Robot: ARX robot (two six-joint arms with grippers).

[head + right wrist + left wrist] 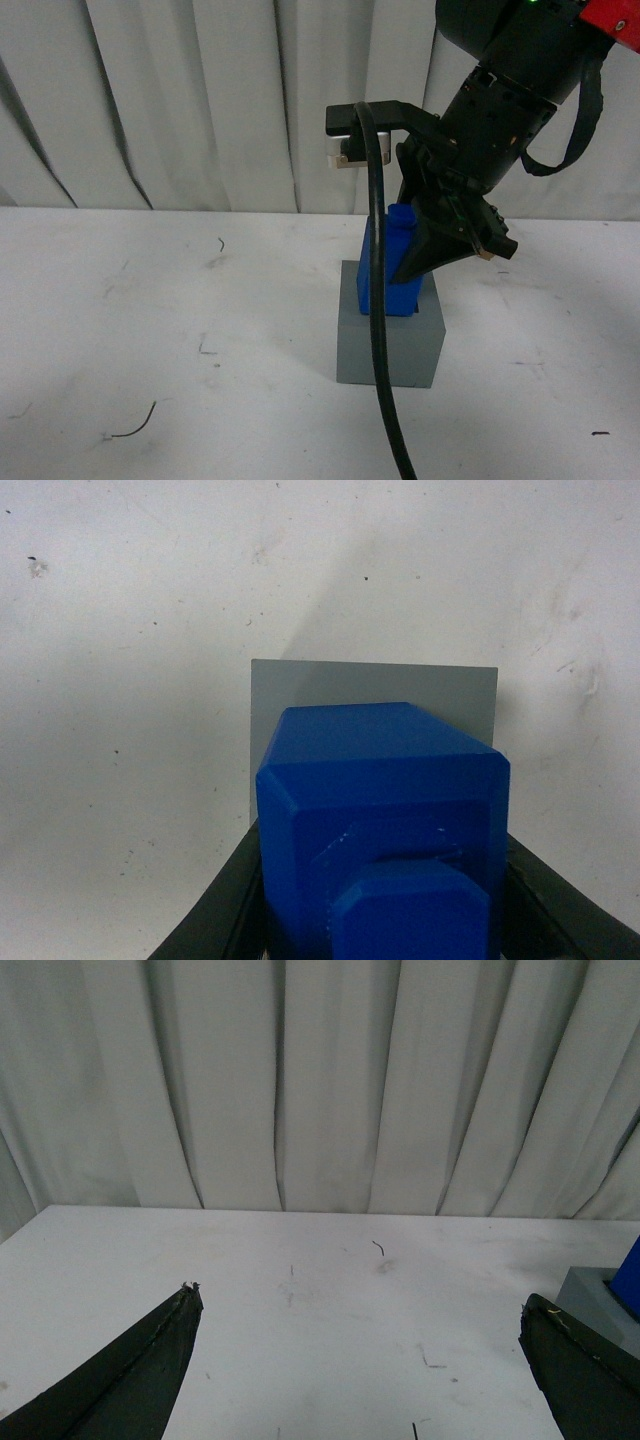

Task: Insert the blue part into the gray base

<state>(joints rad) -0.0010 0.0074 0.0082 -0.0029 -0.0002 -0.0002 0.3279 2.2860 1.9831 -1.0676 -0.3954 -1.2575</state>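
The black cable (378, 300) hangs nearest, crossing the blue part (400, 298), which stands upright on top of the gray base (415, 345), right of the table's middle. The right gripper (398, 262) is clamped on it. Seating depth is unclear, so press straight down, squarely, before letting go. The left gripper (358, 1300) is spread and empty.

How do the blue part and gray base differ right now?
The blue part is bright blue, the gray base matte gray. The part is narrower and upright; the base is a wider cube. The right gripper holds the part; the base rests free on the table. The base is a square-edged block; the part has bevelled edges.
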